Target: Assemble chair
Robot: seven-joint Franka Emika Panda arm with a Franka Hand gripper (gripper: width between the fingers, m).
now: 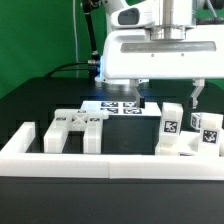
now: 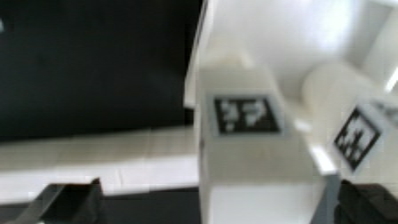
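Note:
My gripper hangs over the exterior view's right side, jaws wide apart and holding nothing. Below it stand white chair parts with tags: an upright block and two more beside it. In the wrist view a white upright chair part with a tag stands between the fingers of my gripper, with a dark gap to one fingertip. A second tagged part stands next to it. More chair parts lie at the exterior view's left.
The marker board lies flat behind the parts at mid table. The long white border wall runs along the front, with a short arm at the exterior view's left. A green backdrop stands behind.

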